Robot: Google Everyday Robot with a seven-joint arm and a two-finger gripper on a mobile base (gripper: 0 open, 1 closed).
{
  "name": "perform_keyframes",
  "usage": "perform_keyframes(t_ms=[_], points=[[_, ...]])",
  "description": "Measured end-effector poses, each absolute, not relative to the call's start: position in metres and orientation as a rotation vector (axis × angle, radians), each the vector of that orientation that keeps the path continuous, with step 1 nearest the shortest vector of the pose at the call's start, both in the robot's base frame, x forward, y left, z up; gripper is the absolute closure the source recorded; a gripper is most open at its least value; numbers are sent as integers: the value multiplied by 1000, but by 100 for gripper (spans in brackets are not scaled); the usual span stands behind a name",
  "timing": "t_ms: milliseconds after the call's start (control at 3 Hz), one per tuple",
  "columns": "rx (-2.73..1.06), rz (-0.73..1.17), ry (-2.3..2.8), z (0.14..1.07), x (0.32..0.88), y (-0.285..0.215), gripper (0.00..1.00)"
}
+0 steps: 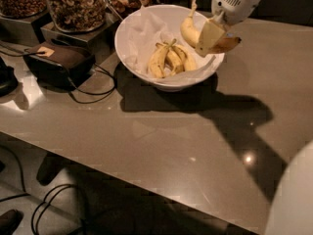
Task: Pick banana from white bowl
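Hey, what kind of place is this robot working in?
Probably a snack counter or break-room kitchenette: glass jars of nuts stand at the back, a white bowl holds a bunch of bananas, and cables trail over the countertop. The gripper, above the bowl's right rim, holds the banana.

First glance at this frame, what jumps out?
The gripper at top right, shut on a long banana over the right rim of the white bowl. A bunch of small bananas lies in the bowl; jars of nuts stand at top left.
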State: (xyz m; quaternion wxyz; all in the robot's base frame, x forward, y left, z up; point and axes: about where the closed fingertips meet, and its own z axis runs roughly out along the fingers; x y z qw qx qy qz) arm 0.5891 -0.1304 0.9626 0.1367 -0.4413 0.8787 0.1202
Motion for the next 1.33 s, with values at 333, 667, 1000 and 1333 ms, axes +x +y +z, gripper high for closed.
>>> perform_keyframes(t_ms=[333,667,1000,1333], points=[[-1246,366,2595,960,557,-136,100],[-1213,430,2646,942,528,-148,100],[-1204,425,2637,939,533,-146,100],[-1204,425,2637,939,532,-146,100]])
